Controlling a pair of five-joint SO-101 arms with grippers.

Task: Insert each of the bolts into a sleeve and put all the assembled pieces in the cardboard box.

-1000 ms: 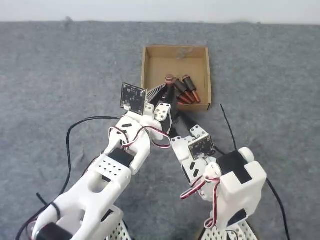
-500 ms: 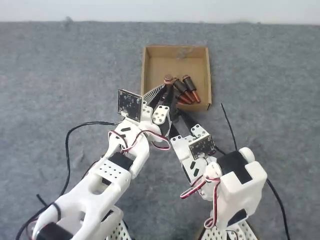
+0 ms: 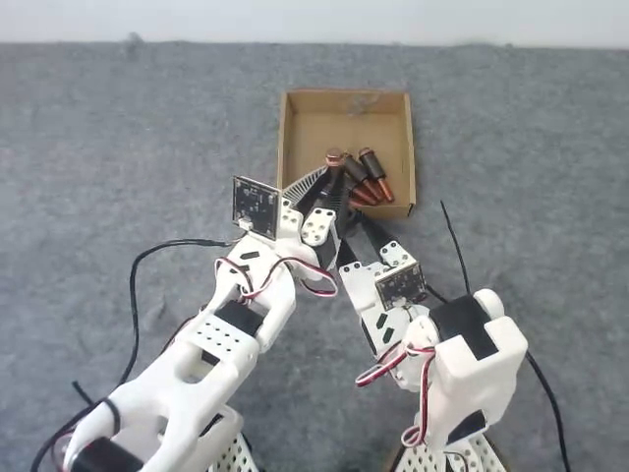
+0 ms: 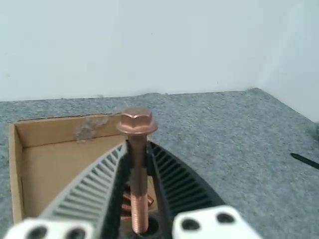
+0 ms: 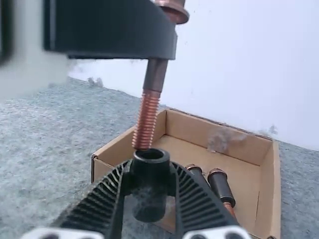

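Since the frame one second earlier, the left arm [image 3: 211, 344] has stayed still, and the right arm [image 3: 462, 364] has edged a little to the right.

Left side: the left arm stretches from the near edge of the grey worktop [image 3: 118, 147] towards the box, wrist raised. The left pincer [image 3: 329, 182] clamps a copper bolt [image 3: 334, 157] by its shank, upright, with the hexagonal flange head above the fingertips. In the left wrist view the ribbed fingers [image 4: 99, 184] cover much of the shank, and its lower end is just above the frame edge. A dark camera board [image 3: 254, 202] sits on this wrist; its markings are too small to read.

Centre: the right arm is folded close beside the left. The right pincer [image 5: 149, 167] grips a black sleeve [image 5: 149, 186], upright and mouth upward, directly under the bolt. The bolt's threaded tip meets the sleeve's mouth; whether it has entered cannot be told. From above, the left arm's wrist hides the sleeve.

Right side: at least three assembled pieces [image 5: 219, 181] lie side by side in the cardboard box, near its right wall, partly hidden behind the pincers. A pale smudge on the back wall is illegible. A black cable [image 3: 457, 251] trails over the worktop beside the right arm.
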